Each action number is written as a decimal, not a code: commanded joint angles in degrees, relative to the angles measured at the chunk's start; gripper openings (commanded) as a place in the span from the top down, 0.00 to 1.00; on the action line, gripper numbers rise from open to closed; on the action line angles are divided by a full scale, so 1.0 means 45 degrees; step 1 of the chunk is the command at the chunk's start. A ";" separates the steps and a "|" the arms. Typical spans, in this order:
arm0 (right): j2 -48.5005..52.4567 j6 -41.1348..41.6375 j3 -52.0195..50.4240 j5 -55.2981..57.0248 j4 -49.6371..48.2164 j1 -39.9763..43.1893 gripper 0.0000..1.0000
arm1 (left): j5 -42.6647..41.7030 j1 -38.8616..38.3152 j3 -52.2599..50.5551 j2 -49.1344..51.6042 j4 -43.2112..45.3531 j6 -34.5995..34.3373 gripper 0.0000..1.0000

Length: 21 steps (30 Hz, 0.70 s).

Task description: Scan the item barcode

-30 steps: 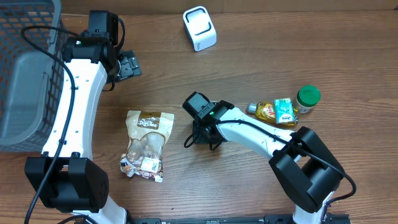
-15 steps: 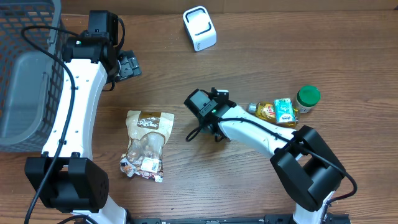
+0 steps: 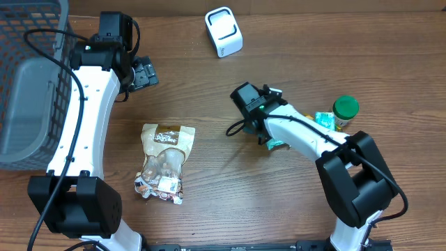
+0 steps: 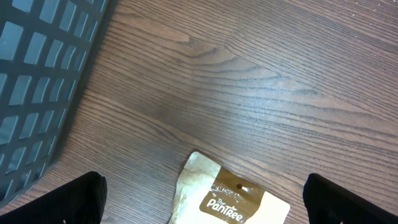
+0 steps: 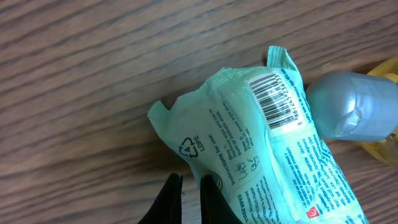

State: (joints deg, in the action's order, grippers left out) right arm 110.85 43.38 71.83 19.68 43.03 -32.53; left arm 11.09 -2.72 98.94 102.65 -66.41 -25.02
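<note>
- My right gripper (image 5: pixel 188 200) has its jaws squeezed shut.
- The green wipes pack (image 5: pixel 273 155) lies just past my tips, barcode (image 5: pixel 277 99) up.
- I cannot tell if I pinch it.

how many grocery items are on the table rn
4. A snack bag lies left of centre, a green packet by the right gripper, a grey-capped yellow bottle beside that packet, a green-lidded jar far right. The right arm may hide more.
</note>
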 commanded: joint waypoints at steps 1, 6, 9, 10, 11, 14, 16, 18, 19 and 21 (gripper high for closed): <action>-0.0005 0.0073 -0.0083 -0.0107 -0.0024 0.0228 0.92 | -0.0049 0.0010 0.0117 -0.0170 0.0010 0.0180 0.00; -0.0058 -0.0078 0.0209 -0.0651 0.0058 0.0228 0.74 | -0.0049 0.0010 0.0117 -0.0165 0.0010 0.0180 0.00; -0.0248 -0.0078 0.0821 -0.1860 0.0384 0.0219 0.64 | -0.0049 0.0010 0.0117 -0.0170 0.0010 0.0180 0.00; -0.0335 -0.0083 0.1039 -0.2458 0.0413 0.0223 0.60 | -0.0049 0.0010 0.0117 -0.0165 0.0010 0.0180 0.01; -0.0408 -0.0078 0.1219 -0.3099 0.0408 0.0219 0.57 | -0.0049 0.0010 0.0117 -0.0170 0.0010 0.0180 0.00; -0.0466 -0.0073 0.1530 -0.5115 0.0291 0.0219 0.51 | -0.0049 0.0010 0.0117 -0.0170 0.0010 0.0180 0.00; -0.0466 -0.0073 0.1530 -0.6125 0.0223 0.0219 0.47 | -0.0049 0.0010 0.0117 -0.0165 0.0010 0.0180 0.01; -0.0461 -0.0068 0.1530 -0.6615 0.0355 0.0126 0.46 | -0.0049 0.0010 0.0117 -0.0170 0.0010 0.0180 0.01; -0.0461 -0.0068 0.1530 -0.6640 0.0364 0.0049 0.46 | -0.0049 0.0010 0.0117 -0.0165 0.0010 0.0180 0.01; -0.0461 -0.0068 0.1530 -0.6635 0.0359 -0.0248 0.45 | -0.0049 0.0010 0.0117 -0.0165 0.0010 0.0180 0.00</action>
State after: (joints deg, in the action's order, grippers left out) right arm 110.56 43.27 77.67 -5.34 44.75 -31.92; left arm 11.09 -2.72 98.94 102.65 -66.39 -25.02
